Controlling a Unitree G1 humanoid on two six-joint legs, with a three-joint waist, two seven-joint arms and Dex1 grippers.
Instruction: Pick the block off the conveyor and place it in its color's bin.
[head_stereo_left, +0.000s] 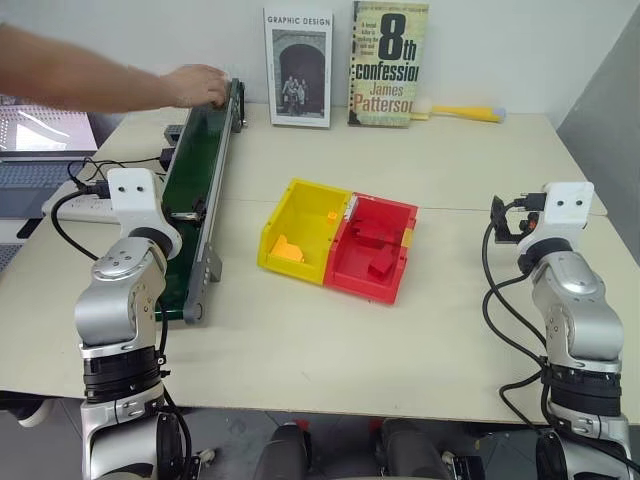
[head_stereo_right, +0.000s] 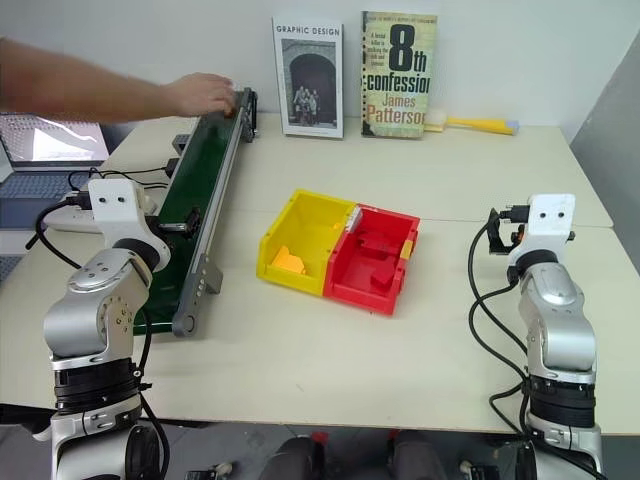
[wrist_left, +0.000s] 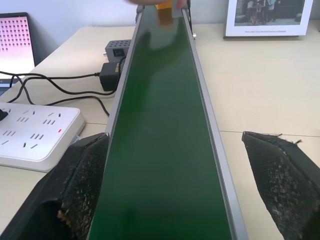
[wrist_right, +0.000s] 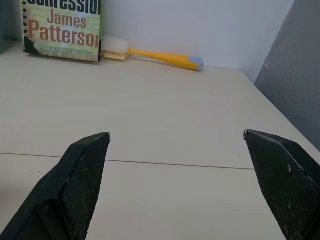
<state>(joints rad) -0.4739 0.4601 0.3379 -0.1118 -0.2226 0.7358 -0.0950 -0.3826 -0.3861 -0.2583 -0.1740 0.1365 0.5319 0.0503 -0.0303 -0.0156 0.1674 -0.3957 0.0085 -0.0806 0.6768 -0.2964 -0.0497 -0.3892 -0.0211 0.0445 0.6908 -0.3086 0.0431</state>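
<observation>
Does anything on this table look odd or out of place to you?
Mostly tidy, with two oddities. A small orange-yellow block sits on the red bin, at the rim on its right side, not in the yellow bin. A yellow-handled brush lies by the books at the wall. A person's hand reaches onto the conveyor at its far end.

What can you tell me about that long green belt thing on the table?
The conveyor is a long, narrow dark green belt with a smooth, slightly glossy surface, held in a grey metal side frame. It lies flat on the pale table, running away from the robot on its left side. At the far end a person's hand rests on it, by a small orange-yellow block. The open left gripper straddles the near end, one finger on each side.
</observation>
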